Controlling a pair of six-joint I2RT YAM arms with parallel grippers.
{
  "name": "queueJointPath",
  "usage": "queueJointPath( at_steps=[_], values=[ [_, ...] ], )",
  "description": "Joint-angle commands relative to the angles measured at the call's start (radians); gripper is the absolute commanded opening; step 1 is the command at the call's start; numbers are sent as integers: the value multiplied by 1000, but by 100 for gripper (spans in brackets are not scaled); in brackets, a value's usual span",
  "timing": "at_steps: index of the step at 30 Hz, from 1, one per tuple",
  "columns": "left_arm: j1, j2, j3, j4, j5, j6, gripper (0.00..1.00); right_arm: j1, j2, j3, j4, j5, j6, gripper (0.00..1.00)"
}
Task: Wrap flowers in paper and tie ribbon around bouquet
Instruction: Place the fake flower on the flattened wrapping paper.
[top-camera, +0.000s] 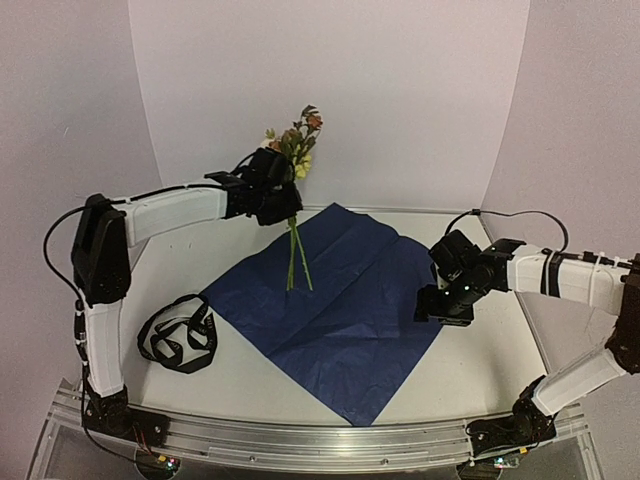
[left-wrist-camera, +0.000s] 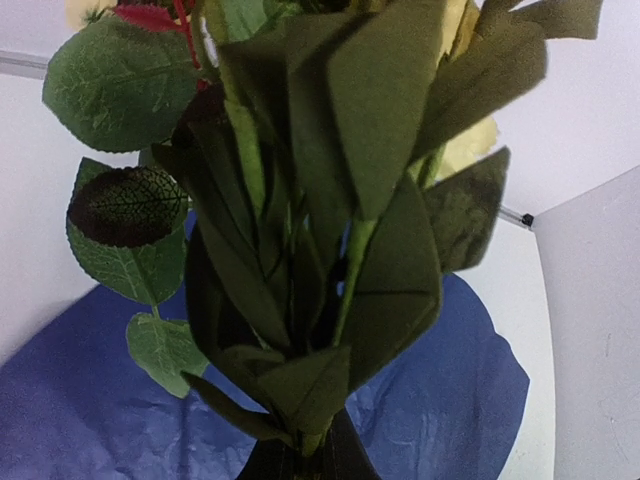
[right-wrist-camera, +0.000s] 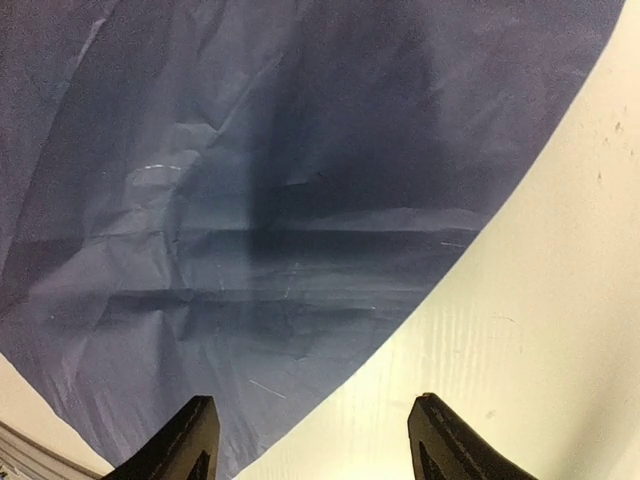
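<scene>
Two grippers: left gripper (top-camera: 272, 195), jaws pinching the seemingly light, floppy flowers (top-camera: 298, 145) below the blooms at upper centre, dangles them over the thin, probably tear-prone paper (top-camera: 340, 310); right gripper (top-camera: 445, 310), jaws spread, hovers at its right corner, the likely hold.

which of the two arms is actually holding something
The left one: the left fingers are shut on the flowers, held upright over the paper. The right fingers stand open and empty above the paper's edge.
</scene>
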Motion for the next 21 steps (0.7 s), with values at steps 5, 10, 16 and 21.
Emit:
queueJointPath(
  at_steps=[5, 10, 16, 21],
  values=[
    [-112, 302, 413, -141, 17, -155, 0, -39, -78, -64, -23, -19, 15, 67],
    [-143, 405, 497, -164, 24, -167, 0, -61, -121, -105, -40, -28, 4, 68],
    [-159, 479, 525, -163, 30, -160, 0, -71, -120, -124, -42, -43, 4, 68],
    [-159, 517, 528, -144, 38, -140, 0, -72, -107, -123, -40, -58, 2, 68]
  ],
)
